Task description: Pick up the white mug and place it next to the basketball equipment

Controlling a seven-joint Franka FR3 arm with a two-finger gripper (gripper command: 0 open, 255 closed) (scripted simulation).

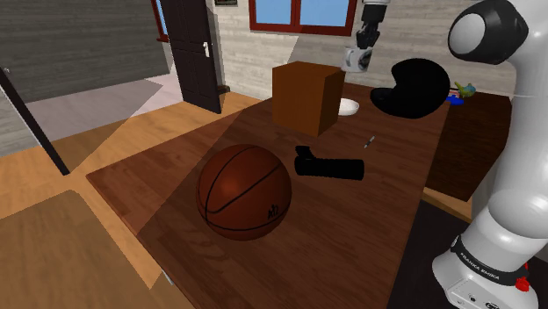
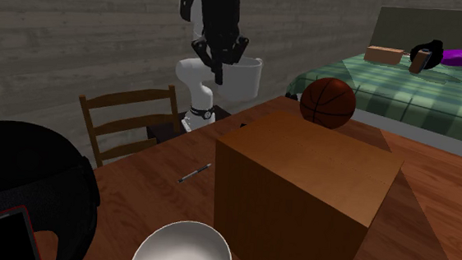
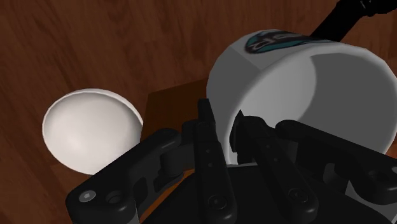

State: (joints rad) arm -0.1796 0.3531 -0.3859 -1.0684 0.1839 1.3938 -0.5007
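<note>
Carry step in hand: white mug (image 1: 356, 60) aloft, its wall pinched between the fingers of the gripper (image 3: 224, 127).
Hangs clear of the table (image 1: 386, 228) at the far end, above the white bowl (image 3: 92, 127) and the edge of the brown box (image 1: 307, 97); in the shoulder view, sits at about one o'clock from the basketball (image 1: 243, 191). Probably calls next for a traverse toward seven o'clock, over or round the box, then a descent onto bare wood just beside the ball, kept off the black cylinder (image 1: 329, 165) lying at two o'clock from it. Hard to make out: any handle on the mug; the dark emblem on its side, cut off by the rim's curve; the bowl, half masked by the box in the shoulder view.
</note>
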